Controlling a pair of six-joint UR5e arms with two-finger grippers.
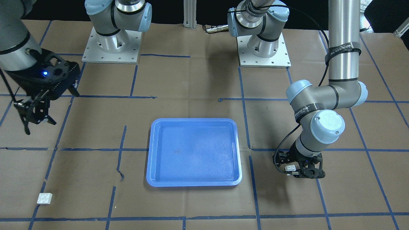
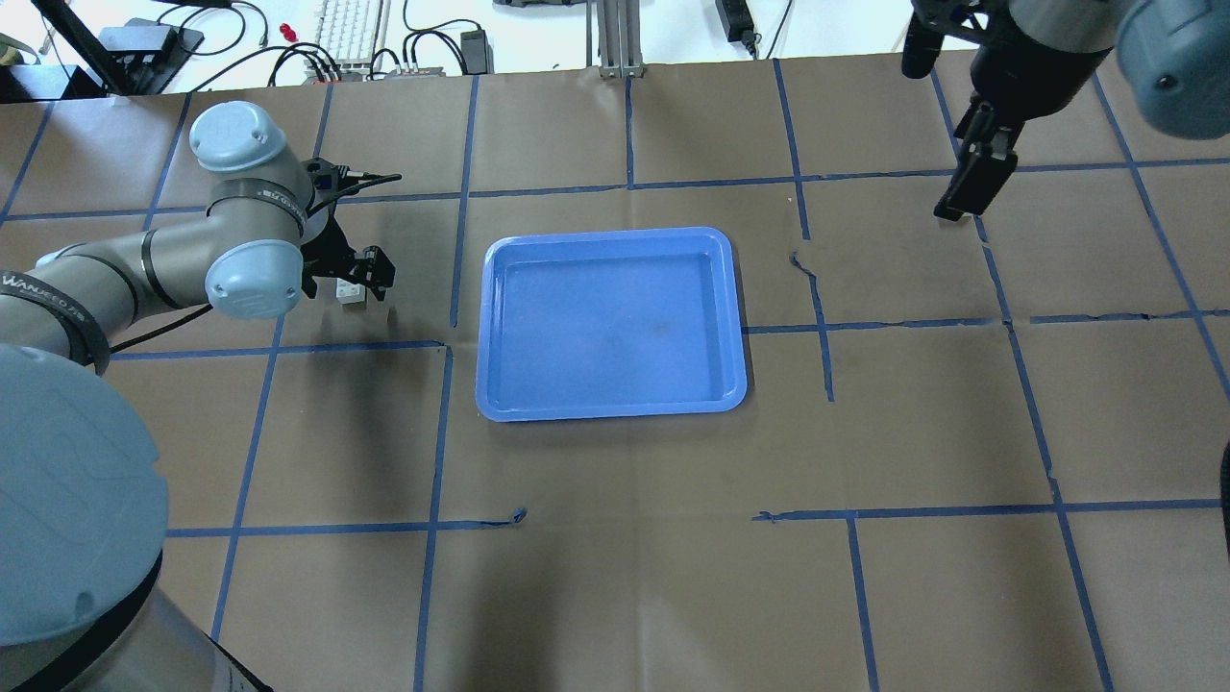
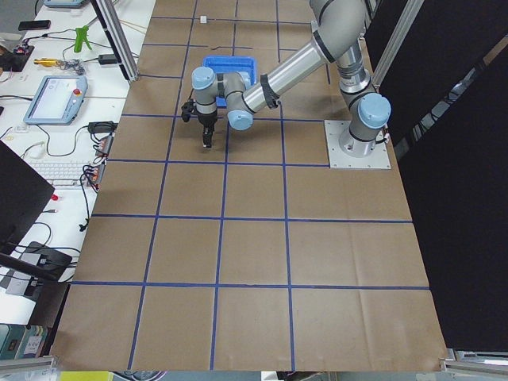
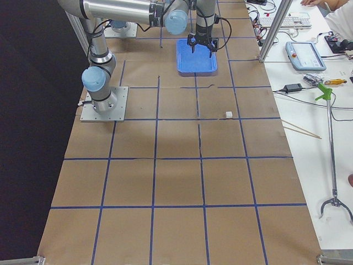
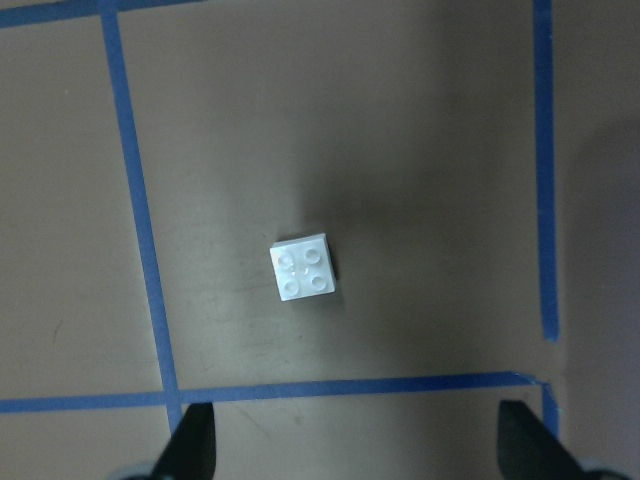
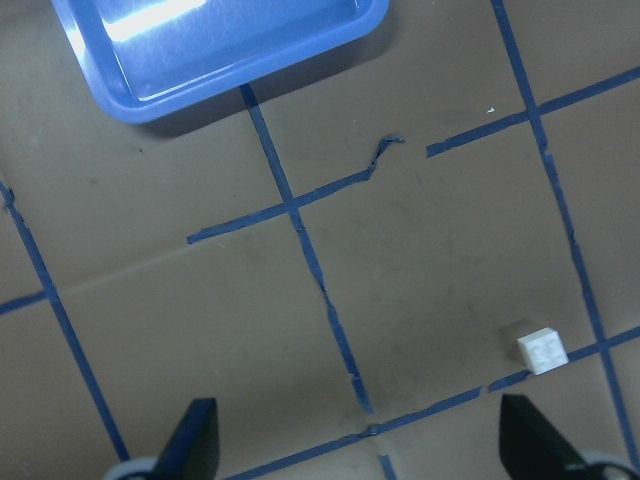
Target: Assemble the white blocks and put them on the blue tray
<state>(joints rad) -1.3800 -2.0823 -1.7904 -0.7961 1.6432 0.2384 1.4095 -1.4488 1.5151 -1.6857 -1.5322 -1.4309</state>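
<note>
One white block (image 5: 301,270) lies on the brown paper, studs up, to the robot's left of the blue tray (image 2: 610,234). My left gripper (image 1: 295,171) is open and empty, right over this block (image 1: 290,167), with its fingertips (image 5: 195,440) spread wide on either side. The second white block (image 1: 44,198) lies far off on the robot's right, near the operators' edge; it also shows in the right wrist view (image 6: 542,351). My right gripper (image 1: 38,126) is open and empty, held high above the table and short of that block. The tray (image 1: 193,120) is empty.
The table is covered in brown paper with a blue tape grid. Both arm bases (image 1: 111,44) stand at the robot's side. A frame post (image 1: 190,14) stands between them. Desks with keyboards and cables lie beyond the table's edge (image 2: 384,38).
</note>
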